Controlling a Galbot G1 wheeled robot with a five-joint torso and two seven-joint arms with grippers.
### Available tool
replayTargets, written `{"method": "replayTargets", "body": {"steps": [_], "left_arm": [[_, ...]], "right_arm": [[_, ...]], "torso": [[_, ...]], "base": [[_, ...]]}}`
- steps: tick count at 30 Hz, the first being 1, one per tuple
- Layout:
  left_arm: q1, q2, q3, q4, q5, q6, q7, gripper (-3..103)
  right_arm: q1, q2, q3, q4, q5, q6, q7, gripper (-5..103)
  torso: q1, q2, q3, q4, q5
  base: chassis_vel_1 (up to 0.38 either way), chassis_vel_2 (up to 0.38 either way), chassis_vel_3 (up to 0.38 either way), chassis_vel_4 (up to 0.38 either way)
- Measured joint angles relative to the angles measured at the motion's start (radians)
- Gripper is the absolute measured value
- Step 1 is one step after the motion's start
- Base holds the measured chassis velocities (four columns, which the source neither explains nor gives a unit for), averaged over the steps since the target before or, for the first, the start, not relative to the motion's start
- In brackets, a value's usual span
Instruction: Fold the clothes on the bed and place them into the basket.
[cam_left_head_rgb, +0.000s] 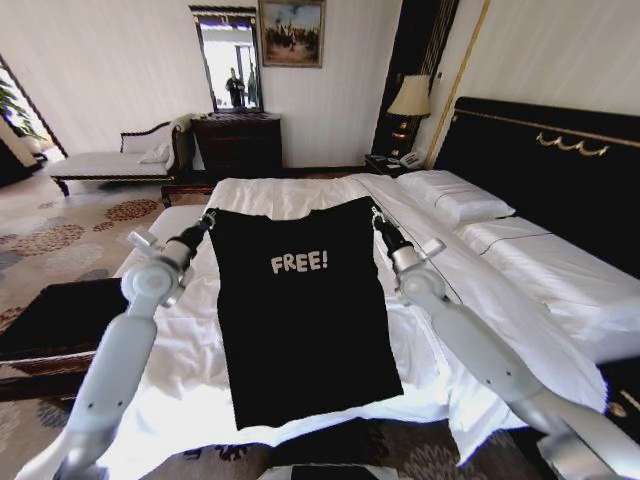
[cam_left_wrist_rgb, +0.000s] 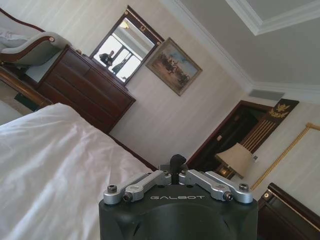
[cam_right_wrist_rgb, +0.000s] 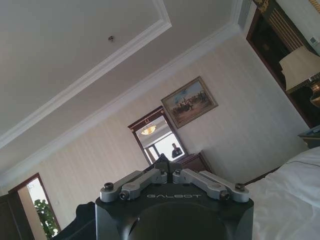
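Two arms raised over the bed (cam_left_head_rgb: 560, 270), each pinching one top corner of the black T-shirt (cam_left_head_rgb: 300, 320); left gripper (cam_left_head_rgb: 209, 217) clamped on the shirt's left shoulder corner, right gripper (cam_left_head_rgb: 376, 214) clamped on the right shoulder corner, fingers closed narrow on the fabric in the head view; shirt hangs spread flat between them, white "FREE!" lettering (cam_left_head_rgb: 299, 262) facing the camera, hem down low near the front edge of the white bedding; shirt is lifted off the mattress at the top, lower part draped in front of the rumpled white sheet (cam_left_head_rgb: 420, 350); bed has white pillows (cam_left_head_rgb: 455, 195) by the black headboard (cam_left_head_rgb: 550, 190) with gold trim; basket (cam_left_head_rgb: 55, 320), black and tray-like with a patterned brown rim, stands on a dark wooden bench beside the bed on the robot's left, well apart from the shirt; left wrist view looks past the left gripper (cam_left_wrist_rgb: 174, 161) body across white bedding (cam_left_wrist_rgb: 55, 170) toward a dark wooden dresser (cam_left_wrist_rgb: 82, 87), mirror (cam_left_wrist_rgb: 121, 47), framed painting (cam_left_wrist_rgb: 173, 66) and a lamp (cam_left_wrist_rgb: 239, 159); right wrist view points up from the right gripper (cam_right_wrist_rgb: 164, 161) at ceiling moulding, the same mirror (cam_right_wrist_rgb: 157, 140) and painting (cam_right_wrist_rgb: 190, 101), white bedding at the edge (cam_right_wrist_rgb: 290, 200); fingertips in both wrist views are close together, cloth itself not clear there; white-cushioned bench (cam_left_head_rgb: 110, 160) far back by the wall.
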Motion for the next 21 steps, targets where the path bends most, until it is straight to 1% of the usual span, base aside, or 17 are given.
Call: {"method": "replayTargets", "body": {"steps": [3, 6, 9, 11, 12, 15, 16, 17, 18, 21], "left_arm": [[-0.024, -0.012, 0.024, 0.03, 0.007, 0.0, 0.002, 1], [0.001, -0.021, 0.033, 0.02, 0.02, 0.0, 0.003, 1], [0.116, -0.034, 0.019, -0.04, 0.055, -0.003, 0.011, 1], [0.216, -0.041, -0.003, -0.103, 0.076, -0.007, 0.014, 1], [0.216, -0.041, -0.003, -0.103, 0.076, -0.007, 0.014, 1], [0.363, -0.049, -0.034, -0.198, 0.107, -0.012, 0.015, 1], [0.398, -0.052, -0.043, -0.219, 0.115, -0.013, 0.015, 1], [0.398, -0.052, -0.043, -0.219, 0.115, -0.013, 0.015, 1], [0.441, -0.056, -0.054, -0.243, 0.126, -0.013, 0.011, 1], [0.522, -0.07, -0.069, -0.284, 0.157, -0.011, -0.003, 1]], "right_arm": [[0.013, 0.014, -0.008, -0.03, -0.009, 0.004, 0.002, 0], [-0.028, 0.011, -0.003, -0.022, -0.02, 0.004, 0.008, 0], [-0.128, -0.009, 0.026, 0.013, -0.056, 0.005, 0.011, 0], [-0.209, -0.021, 0.057, 0.04, -0.091, 0.012, 0.011, 0], [-0.209, -0.021, 0.057, 0.04, -0.091, 0.012, 0.011, 0], [-0.334, -0.03, 0.103, 0.075, -0.148, 0.022, 0.011, 0], [-0.38, -0.03, 0.115, 0.082, -0.165, 0.027, 0.01, 0], [-0.38, -0.03, 0.115, 0.082, -0.165, 0.027, 0.01, 0], [-0.429, -0.03, 0.126, 0.085, -0.186, 0.032, 0.01, 0], [-0.532, -0.029, 0.15, 0.093, -0.234, 0.048, 0.011, 0]], "torso": [[0.0, 0.0, 0.0, -0.0001, -0.0003], [0.0, 0.0, 0.0, -0.0005, 0.0001], [0.0, 0.0, 0.0, -0.0008, 0.0], [-0.001, 0.0, -0.001, -0.0005, -0.0003], [-0.001, 0.0, -0.001, -0.0005, -0.0003], [-0.001, 0.0, -0.001, 0.0002, -0.0004], [-0.001, 0.0, -0.001, 0.0001, -0.0004], [-0.001, 0.0, -0.001, 0.0001, -0.0004], [-0.001, 0.0, -0.001, -0.0004, 0.0005], [-0.001, 0.0, -0.001, -0.0008, 0.0002]], "base": [[0.0, 0.0, 0.0, 0.0], [0.0, 0.0, 0.0, 0.0], [0.0, 0.0, 0.0, 0.0], [0.0, 0.0, 0.0, 0.0], [0.0, 0.0, 0.0, 0.0], [0.0, 0.0, 0.0, 0.0], [0.0, 0.0, 0.0, 0.0], [0.0, 0.0, 0.0, 0.0], [0.0, 0.0, 0.0, 0.0], [0.0, 0.0, 0.0, 0.0]]}}
